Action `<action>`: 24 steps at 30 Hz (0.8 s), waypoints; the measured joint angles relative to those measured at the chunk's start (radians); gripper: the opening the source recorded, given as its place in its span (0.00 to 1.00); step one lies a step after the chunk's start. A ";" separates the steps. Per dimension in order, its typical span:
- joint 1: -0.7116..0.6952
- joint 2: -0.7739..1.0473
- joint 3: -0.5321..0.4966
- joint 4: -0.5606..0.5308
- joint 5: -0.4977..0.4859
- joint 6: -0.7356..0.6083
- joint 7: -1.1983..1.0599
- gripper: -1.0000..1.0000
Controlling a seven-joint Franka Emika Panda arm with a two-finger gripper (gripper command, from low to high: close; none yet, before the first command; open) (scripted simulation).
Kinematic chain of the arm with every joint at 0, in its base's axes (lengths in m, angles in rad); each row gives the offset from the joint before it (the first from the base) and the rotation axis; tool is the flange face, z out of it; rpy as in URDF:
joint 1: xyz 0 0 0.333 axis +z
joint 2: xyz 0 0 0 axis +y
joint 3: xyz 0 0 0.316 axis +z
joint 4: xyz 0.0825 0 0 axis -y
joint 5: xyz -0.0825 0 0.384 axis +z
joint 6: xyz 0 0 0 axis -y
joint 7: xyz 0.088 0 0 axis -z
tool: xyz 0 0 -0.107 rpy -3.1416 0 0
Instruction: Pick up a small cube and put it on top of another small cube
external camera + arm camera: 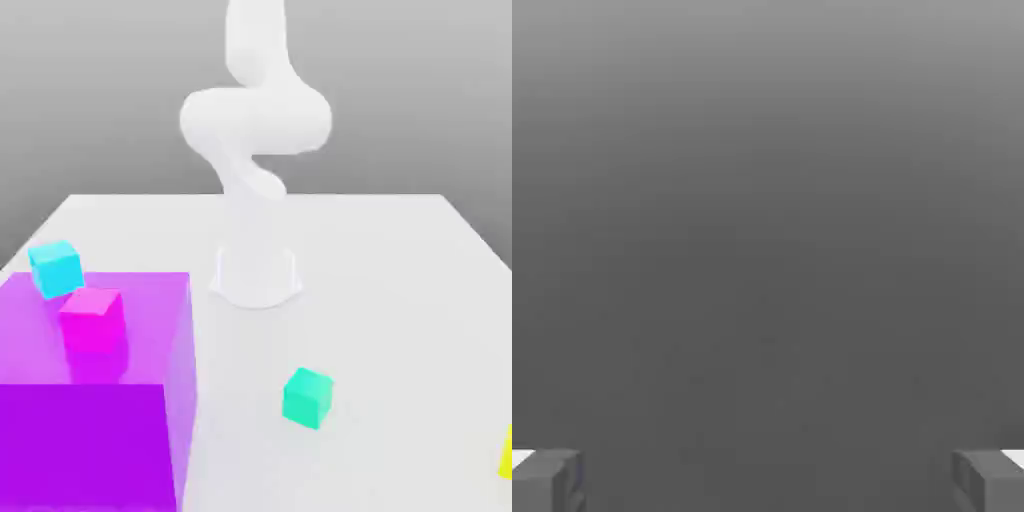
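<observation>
Exterior view: plain green cube [308, 398]

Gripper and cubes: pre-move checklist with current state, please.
1. Gripper open: ok, fingers wide apart.
2. Nothing between the fingers: ok.
3. Green cube on the table with space around it: ok.
4. Magenta cube apart from the cyan cube: cannot tell, they overlap in the exterior view.
5. One small cube stacked on another: not ok, no such stack seen.
6. Which cube to pick, which to stack on: cannot tell, task names neither.
</observation>
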 joint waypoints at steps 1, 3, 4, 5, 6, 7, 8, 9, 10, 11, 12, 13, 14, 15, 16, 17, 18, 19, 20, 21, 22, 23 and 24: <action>0.016 0.034 -0.004 -0.029 -0.005 0.026 -0.035 0.50; 0.045 0.101 -0.014 -0.086 -0.015 0.077 -0.106 0.50; 0.060 0.134 -0.019 -0.114 -0.019 0.103 -0.140 0.50; 0.075 0.167 -0.025 -0.141 -0.023 0.128 -0.175 0.50; 0.089 0.200 -0.030 -0.169 -0.027 0.153 -0.211 0.50; 0.103 0.233 -0.036 -0.197 -0.030 0.178 -0.247 0.50; 0.118 0.266 -0.042 -0.225 -0.033 0.203 -0.283 0.50; 0.132 0.300 -0.048 -0.253 -0.035 0.228 -0.321 0.50; 0.144 0.334 -0.051 -0.281 -0.035 0.254 -0.360 0.50; 0.159 0.369 -0.057 -0.310 -0.036 0.280 -0.400 0.50; 0.173 0.405 -0.063 -0.340 -0.036 0.307 -0.441 0.50; 0.187 0.443 -0.068 -0.370 -0.037 0.335 -0.483 0.50; 0.203 0.482 -0.073 -0.401 -0.035 0.364 -0.528 0.50; 0.218 0.523 -0.077 -0.433 -0.031 0.394 -0.576 0.50; 0.229 0.567 -0.076 -0.466 -0.025 0.426 -0.628 0.50; 0.243 0.614 -0.076 -0.500 -0.018 0.461 -0.683 0.50; 0.252 0.666 -0.072 -0.522 -0.007 0.499 -0.726 0.50; 0.256 0.710 -0.066 -0.530 0.005 0.534 -0.753 0.50; 0.261 0.750 -0.060 -0.531 0.017 0.566 -0.771 0.50; 0.255 0.788 -0.053 -0.528 0.030 0.597 -0.784 0.50; 0.243 0.826 -0.041 -0.523 0.036 0.628 -0.791 0.50; 0.233 0.862 -0.030 -0.518 0.044 0.658 -0.799 0.50; 0.224 0.899 -0.019 -0.512 0.050 0.688 -0.803 0.50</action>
